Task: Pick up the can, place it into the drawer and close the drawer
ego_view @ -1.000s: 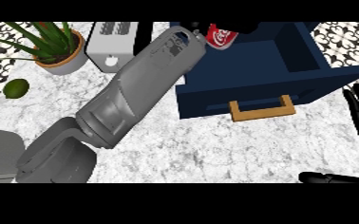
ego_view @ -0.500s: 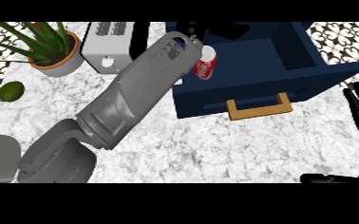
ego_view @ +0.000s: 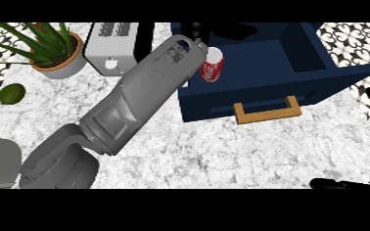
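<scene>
Your left hand (ego_view: 194,29) shows only as a black shape at the end of the long grey forearm that crosses the view from the lower left, and it sits over the far-left corner of the open navy-blue drawer (ego_view: 318,71); you cannot tell from this view whether its fingers are spread or curled. Just below and to the right of that hand stands the red soda can with a white top (ego_view: 211,66), inside the drawer against its left wall, tilted slightly; whether the hand touches it is not clear. The wooden U-shaped drawer handle (ego_view: 267,111) lies further down from the hand, on the drawer's front face. To the left of the hand, beyond the forearm, a white boxy toaster (ego_view: 112,46) sits on the grey marbled table (ego_view: 217,151), and further left are a green spiky plant in a terracotta pot (ego_view: 51,51) and a small green lime (ego_view: 11,93). Your right hand (ego_view: 339,183) is only a dark sliver at the lower right edge, its fingers not readable.
</scene>
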`<action>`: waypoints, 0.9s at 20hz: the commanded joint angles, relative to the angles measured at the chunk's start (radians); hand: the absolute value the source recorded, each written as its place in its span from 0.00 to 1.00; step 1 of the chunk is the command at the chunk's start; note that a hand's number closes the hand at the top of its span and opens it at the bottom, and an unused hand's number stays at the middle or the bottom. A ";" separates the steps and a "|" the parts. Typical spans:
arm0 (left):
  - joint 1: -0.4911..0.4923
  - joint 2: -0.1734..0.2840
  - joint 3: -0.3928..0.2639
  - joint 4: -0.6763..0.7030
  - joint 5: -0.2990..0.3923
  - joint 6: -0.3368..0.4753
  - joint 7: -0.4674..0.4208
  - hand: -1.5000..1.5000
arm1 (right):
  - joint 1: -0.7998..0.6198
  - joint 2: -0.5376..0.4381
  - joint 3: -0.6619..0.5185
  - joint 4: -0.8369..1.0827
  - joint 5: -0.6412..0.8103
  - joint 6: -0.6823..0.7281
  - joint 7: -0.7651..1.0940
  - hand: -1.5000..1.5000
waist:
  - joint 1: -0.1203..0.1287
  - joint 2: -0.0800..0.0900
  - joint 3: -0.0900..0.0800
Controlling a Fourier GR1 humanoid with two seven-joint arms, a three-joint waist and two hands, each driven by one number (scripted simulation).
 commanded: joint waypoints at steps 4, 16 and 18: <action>0.046 0.000 0.018 -0.018 0.058 -0.005 -0.068 0.00 | 0.045 -0.043 0.057 -0.101 0.169 0.015 -0.065 0.00 | 0.019 -0.006 -0.001; -0.061 0.000 0.045 -0.022 0.116 0.026 -0.051 0.00 | -0.070 -0.132 0.211 -0.010 0.603 -0.049 -0.088 0.00 | 0.088 -0.017 -0.002; -0.056 0.000 0.036 -0.019 0.110 0.035 -0.069 0.00 | -0.092 -0.166 0.206 0.081 0.667 -0.066 -0.145 0.00 | 0.090 -0.014 -0.001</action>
